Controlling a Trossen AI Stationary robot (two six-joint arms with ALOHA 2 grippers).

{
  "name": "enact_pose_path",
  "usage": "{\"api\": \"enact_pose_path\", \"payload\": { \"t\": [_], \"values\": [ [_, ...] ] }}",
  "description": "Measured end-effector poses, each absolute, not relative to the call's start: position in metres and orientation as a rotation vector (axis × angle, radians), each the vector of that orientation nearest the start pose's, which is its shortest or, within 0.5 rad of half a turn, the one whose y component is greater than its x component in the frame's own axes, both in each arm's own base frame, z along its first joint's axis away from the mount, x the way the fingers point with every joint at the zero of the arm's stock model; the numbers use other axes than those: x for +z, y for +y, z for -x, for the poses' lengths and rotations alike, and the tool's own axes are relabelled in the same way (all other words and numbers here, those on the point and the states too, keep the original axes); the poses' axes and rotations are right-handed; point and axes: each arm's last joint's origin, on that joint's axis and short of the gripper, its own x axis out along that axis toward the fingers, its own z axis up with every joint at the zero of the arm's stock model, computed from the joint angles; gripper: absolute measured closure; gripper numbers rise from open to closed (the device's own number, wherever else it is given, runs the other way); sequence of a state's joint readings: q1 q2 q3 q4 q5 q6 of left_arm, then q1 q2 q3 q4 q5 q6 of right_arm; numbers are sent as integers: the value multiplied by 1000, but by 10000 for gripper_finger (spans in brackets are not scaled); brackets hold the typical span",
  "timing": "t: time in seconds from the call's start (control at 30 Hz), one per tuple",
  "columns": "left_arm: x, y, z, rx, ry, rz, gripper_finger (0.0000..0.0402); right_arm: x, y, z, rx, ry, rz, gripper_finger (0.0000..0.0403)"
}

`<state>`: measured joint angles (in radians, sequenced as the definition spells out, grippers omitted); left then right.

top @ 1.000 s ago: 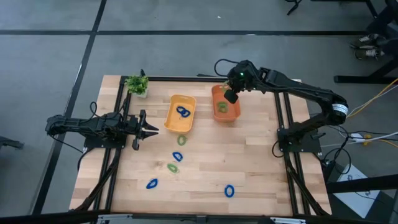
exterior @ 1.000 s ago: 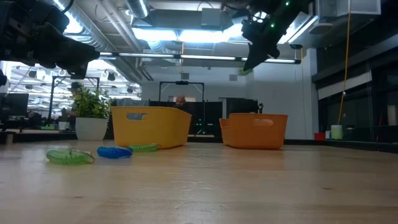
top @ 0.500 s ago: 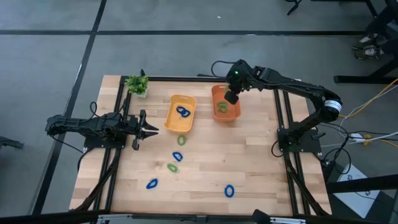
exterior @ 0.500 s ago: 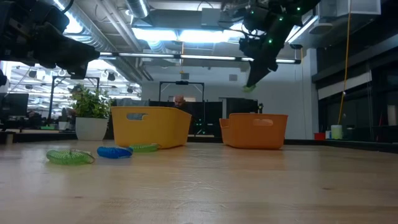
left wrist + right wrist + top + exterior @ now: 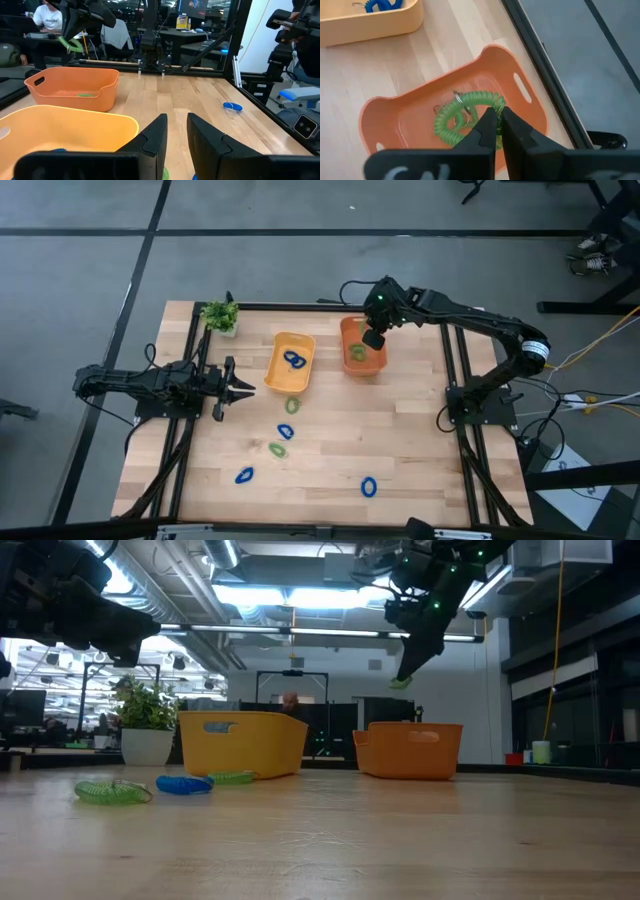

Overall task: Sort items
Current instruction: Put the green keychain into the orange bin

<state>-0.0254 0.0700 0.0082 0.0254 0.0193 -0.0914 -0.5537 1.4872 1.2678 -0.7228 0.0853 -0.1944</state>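
Observation:
My right gripper (image 5: 371, 338) hangs over the orange bin (image 5: 381, 364), shut on a green coiled ring (image 5: 400, 682), well above the bin's rim in the low view. Another green ring (image 5: 85, 94) lies in that bin. The yellow bin (image 5: 279, 342) holds blue rings (image 5: 294, 360). On the table lie a green ring (image 5: 291, 406), a blue one (image 5: 285, 431), a green one (image 5: 278, 449) and two blue ones (image 5: 244, 475) (image 5: 369, 486). My left gripper (image 5: 246, 388) waits open and empty at the table's left, pointing at the yellow bin. My right gripper pinches the green ring by one spot on its coil (image 5: 498, 105) between its two fingers. The fingers point down from above. The ring hangs at the fingertips (image 5: 404, 668), lifted clear above the orange bin.
A leafy plant in a white pot (image 5: 220, 315) stands at the far left corner. Dark frame rails (image 5: 455, 370) run along the table's left and right sides. People and desks show in the room beyond the table.
My right gripper has come down a little toward the orange bin, still shut on the green ring, then held still.

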Motion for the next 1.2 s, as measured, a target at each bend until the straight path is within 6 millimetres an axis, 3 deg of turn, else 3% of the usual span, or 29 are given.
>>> {"api": "enact_pose_path", "payload": {
  "t": [0.57,0.9,1.2],
  "values": [
    [163,-3,-101,-43,38,91,331,289,-160,-255,-589,1002,-251,388],
    [163,-3,-101,-43,38,91,331,252,-160,-254,-606,984,-277,378],
    [163,-3,-101,-43,38,91,332,236,-158,-251,-607,995,-282,355]
  ]
}}
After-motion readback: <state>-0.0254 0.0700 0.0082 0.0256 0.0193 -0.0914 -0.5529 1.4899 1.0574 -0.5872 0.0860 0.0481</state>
